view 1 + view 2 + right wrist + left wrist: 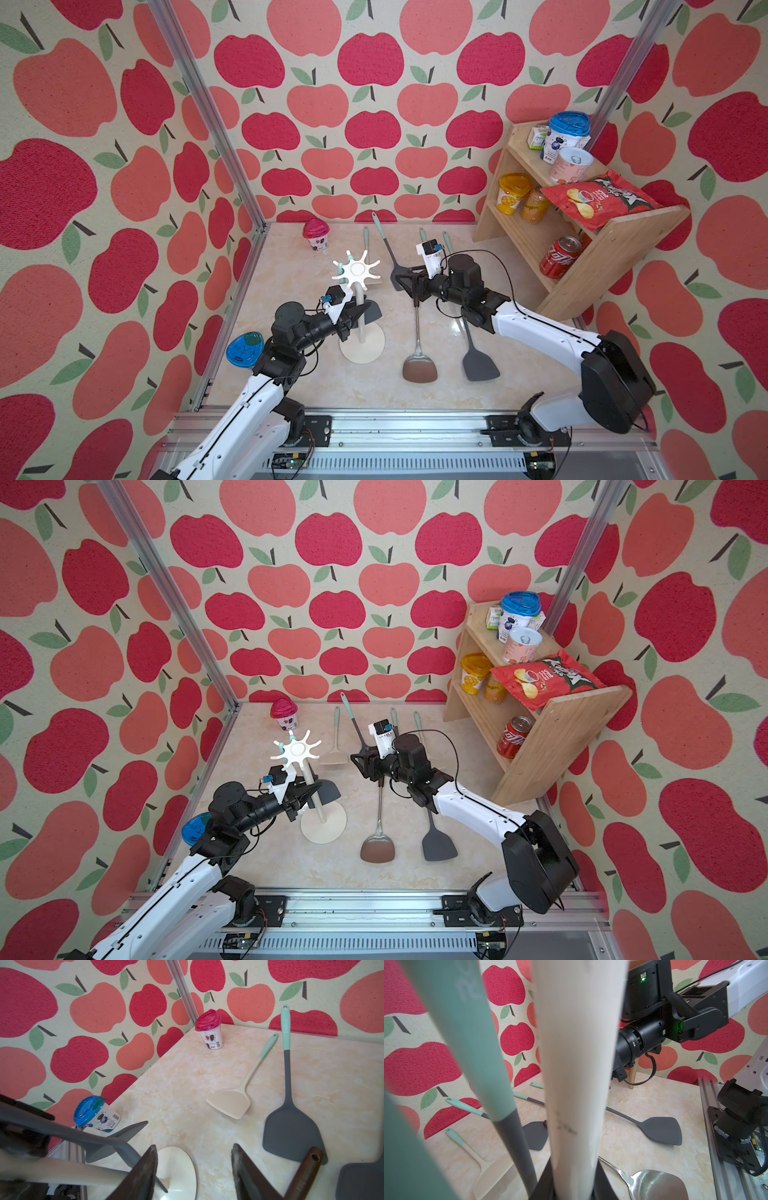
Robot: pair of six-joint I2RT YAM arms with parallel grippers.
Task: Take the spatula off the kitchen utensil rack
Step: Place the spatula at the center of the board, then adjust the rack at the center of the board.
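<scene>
Left-wrist cam: the rack pole sits dead centre btwn the black jaws, so your L gripper is clamped on it, approx mid-height. L arm comes in low from the rail, wrist about level, gripper side-on to the pole. In both top views the rack stands upright, base flat on the table.

The spatula hangs off a hook on the star's left side. Its mint handle runs down just beside the pole, and the grey blade hangs low, just past the L fingertips and above the base.

Your R gripper has its jaws roughly half apart w/ nothing in them. It hovers right of the rack, tilted down toward the base. R arm has the elbow bent, forearm angled in over the steel turner and grey turner lying flat.

My read is that the step in hand is R's reach for the handle:
- Don't let L go, or the rack will prob tip.
- Bring R across above the L gripper and close on the mint handle below the hook.
- Lift straight up till the loop clears the hook arm, then draw away to the right.
- Go slow: a sideways tug before it clears likely drags the star, and the blade may clip the L fingers.
</scene>
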